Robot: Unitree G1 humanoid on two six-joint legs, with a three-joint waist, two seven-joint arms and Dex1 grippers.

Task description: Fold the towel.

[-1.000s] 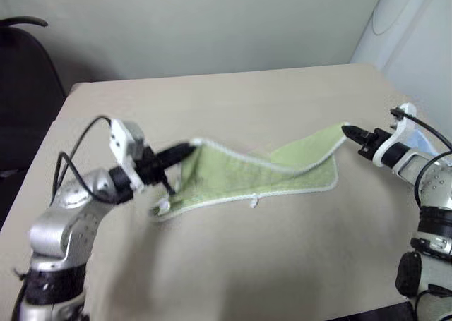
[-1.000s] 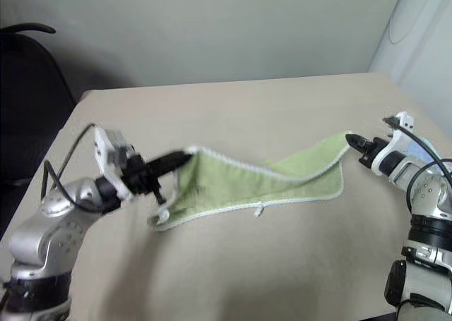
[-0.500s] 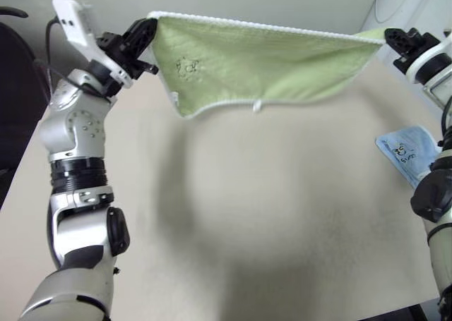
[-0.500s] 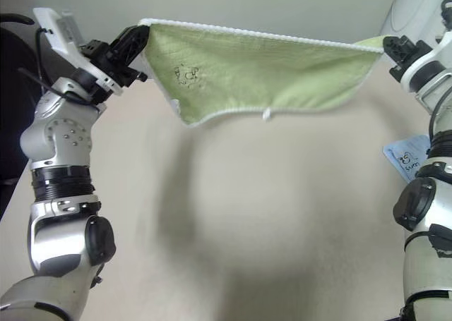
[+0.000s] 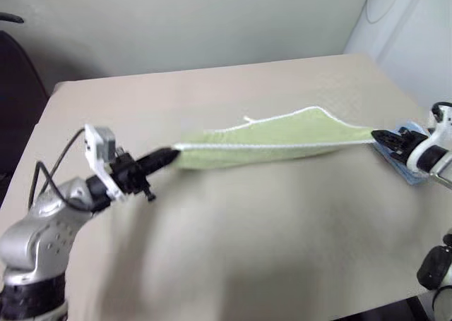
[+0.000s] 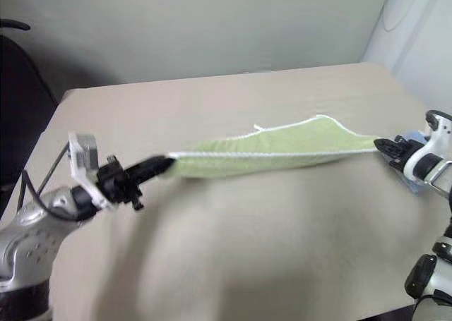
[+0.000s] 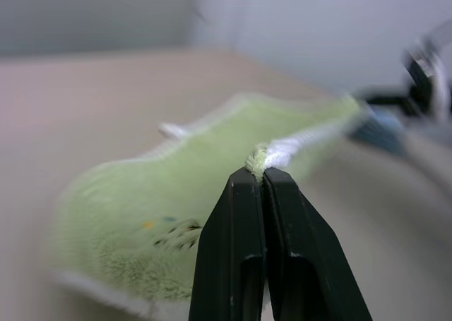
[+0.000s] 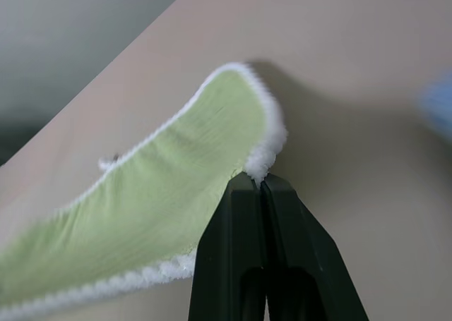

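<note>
Stretching low over the table (image 5: 233, 250), the towel (image 5: 272, 143) spans between left gripper (image 5: 168, 154) and right gripper (image 5: 376, 133), each pinched tight on a corner. Left wrist view shows the embroidered motif (image 7: 171, 229); head views show the blue cloth (image 6: 412, 139).

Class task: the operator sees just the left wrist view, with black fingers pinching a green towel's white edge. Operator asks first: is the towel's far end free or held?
Observer: Held. The right gripper is shut on the towel's opposite corner.
Operator: Does the cloth hang clear of the table?
Observer: It stretches between the left gripper and the right, low over the table; contact I cannot tell.
Operator: Anything near the right gripper?
Observer: A pale blue cloth lies on the table beneath it.
</note>
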